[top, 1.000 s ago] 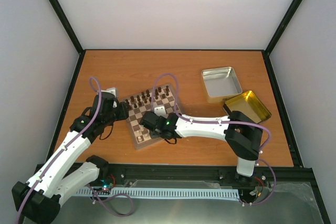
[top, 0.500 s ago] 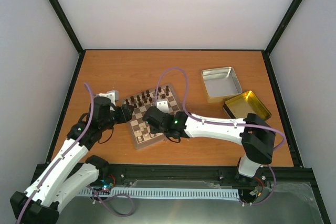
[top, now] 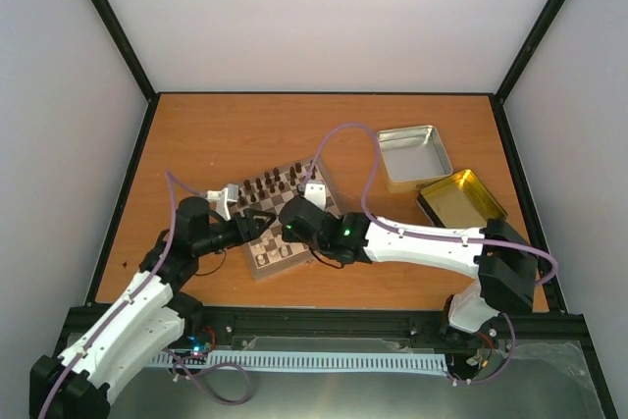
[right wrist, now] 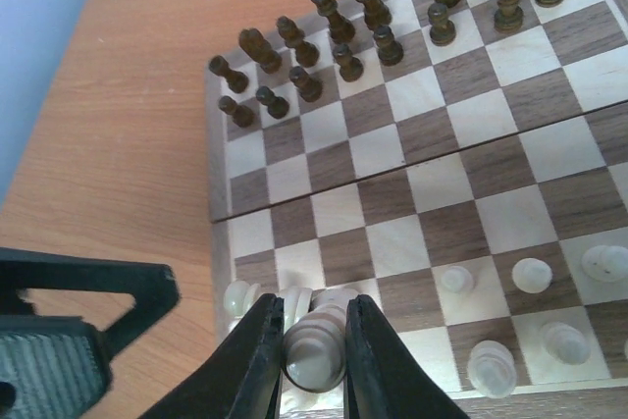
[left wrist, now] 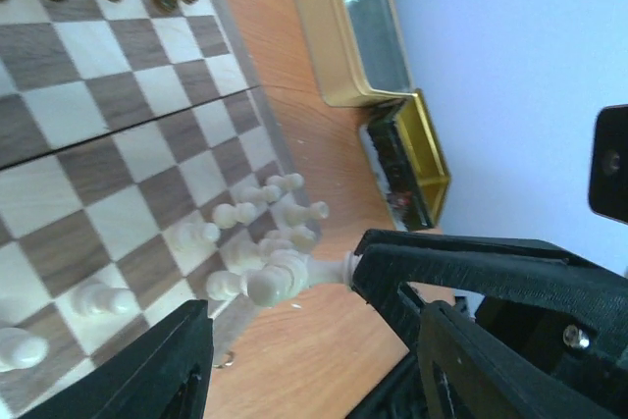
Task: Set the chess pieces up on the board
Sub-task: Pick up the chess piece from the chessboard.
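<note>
Right hand (right wrist: 312, 342) clamped on rounded cream wooden chessman (right wrist: 314, 358); left hand (left wrist: 312, 355), black fingers (left wrist: 147, 375) apart.

1 board (right wrist: 392, 242). 2 tins: silver tin (top: 413, 156), gold tin (top: 462, 199). dark chessmen (right wrist: 343, 61) approx 15. Pale chess pieces (right wrist: 532, 274) 10+, cluster uncountable.

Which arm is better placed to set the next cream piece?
Right: the right gripper is shut on a cream piece over the near rows of the board; the left gripper stands open at its edge, gripping nothing.
</note>
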Controlling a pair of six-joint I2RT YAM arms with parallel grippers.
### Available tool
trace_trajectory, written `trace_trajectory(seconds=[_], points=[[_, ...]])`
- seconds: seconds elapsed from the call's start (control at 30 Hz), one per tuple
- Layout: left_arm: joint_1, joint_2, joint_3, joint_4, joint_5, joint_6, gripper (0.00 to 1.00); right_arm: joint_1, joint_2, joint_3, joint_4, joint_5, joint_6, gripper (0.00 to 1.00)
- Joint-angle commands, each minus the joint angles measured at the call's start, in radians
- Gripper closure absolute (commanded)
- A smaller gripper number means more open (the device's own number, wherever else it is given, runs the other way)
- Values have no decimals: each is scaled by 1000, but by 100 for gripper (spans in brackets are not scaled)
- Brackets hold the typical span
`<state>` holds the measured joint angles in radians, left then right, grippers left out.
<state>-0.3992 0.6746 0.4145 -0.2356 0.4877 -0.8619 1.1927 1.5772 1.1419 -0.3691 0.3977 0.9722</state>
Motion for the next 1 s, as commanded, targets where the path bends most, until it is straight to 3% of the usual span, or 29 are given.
trace_trajectory(seconds=[0.0, 0.2, 0.43, 0.73, 0.97], points=[[7, -37, -49, 200, 104, -172, 46, -6, -68, -48, 115, 16, 79, 83], [7, -54, -92, 251, 80, -243, 56, -5, -119, -97, 188, 7, 92, 83], [7, -20, -99, 328, 98, -279, 60, -5, -140, -115, 206, -13, 93, 83], [7, 7, -97, 352, 119, -263, 78, -5, -136, -113, 211, -16, 85, 83], [7, 15, -84, 306, 93, -222, 81, -5, -120, -106, 209, -23, 79, 83]])
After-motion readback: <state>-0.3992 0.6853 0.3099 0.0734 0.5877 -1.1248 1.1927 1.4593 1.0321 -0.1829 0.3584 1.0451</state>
